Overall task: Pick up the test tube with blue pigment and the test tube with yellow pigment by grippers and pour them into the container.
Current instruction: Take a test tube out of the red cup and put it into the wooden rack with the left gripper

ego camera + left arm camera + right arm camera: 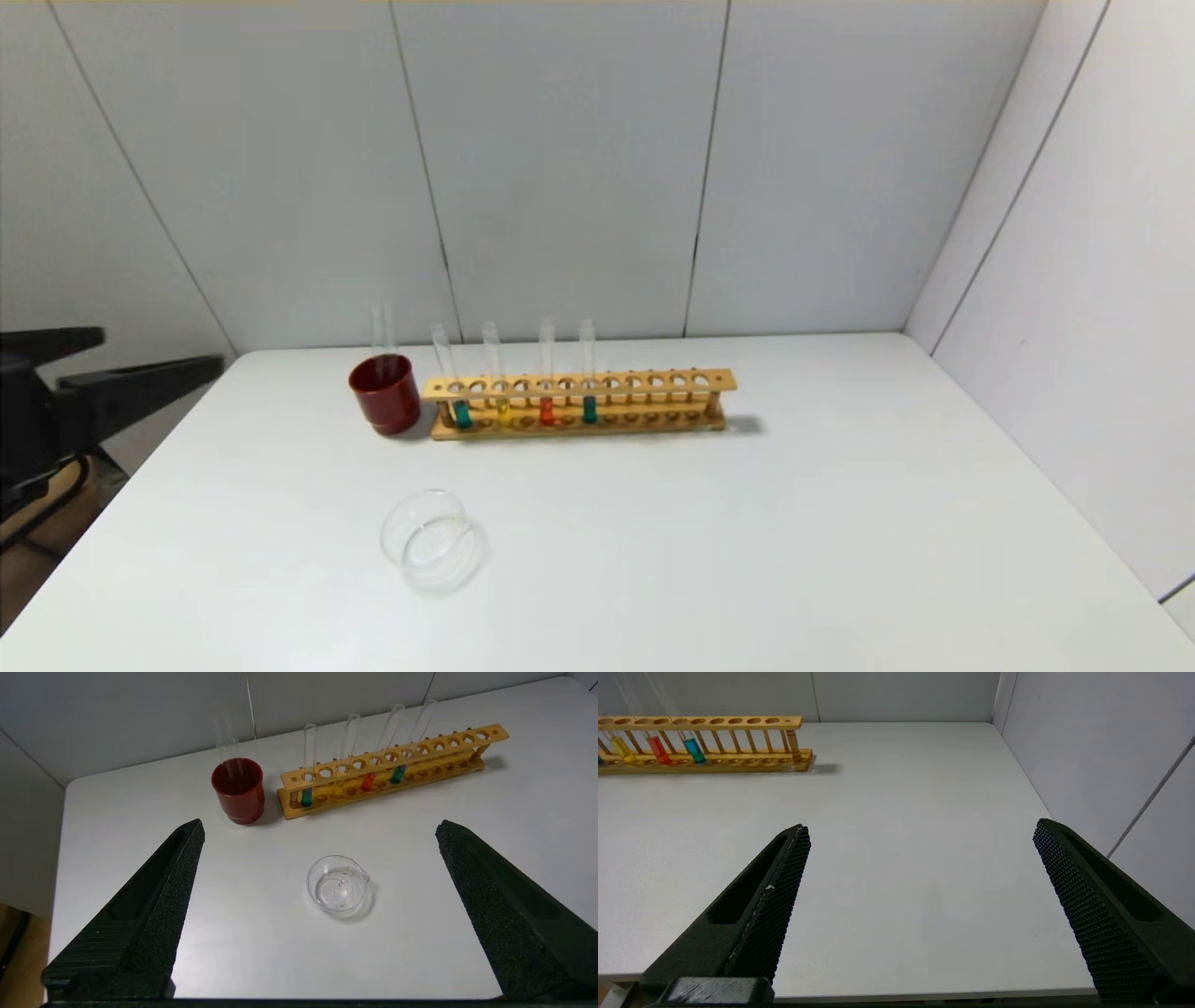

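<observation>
The test tube with blue pigment [589, 409] stands rightmost of the filled tubes in the wooden rack [653, 383]. It also shows in the left wrist view [398, 773] and the right wrist view [695, 750]. The test tube with yellow pigment [504, 411] [337, 791] [621, 749] stands second from the left. The clear glass container [432, 541] [337, 885] sits empty in front of the rack. My left gripper [163, 348] [321, 823] is open and empty, off the table's left edge. My right gripper [921, 825] is open and empty over the table's near right edge, outside the head view.
A dark red cup [385, 394] [238, 791] holding clear empty tubes stands left of the rack. A green-teal tube [462, 413] and an orange-red tube [546, 411] also stand in the rack. Walls close off the back and right of the white table [747, 541].
</observation>
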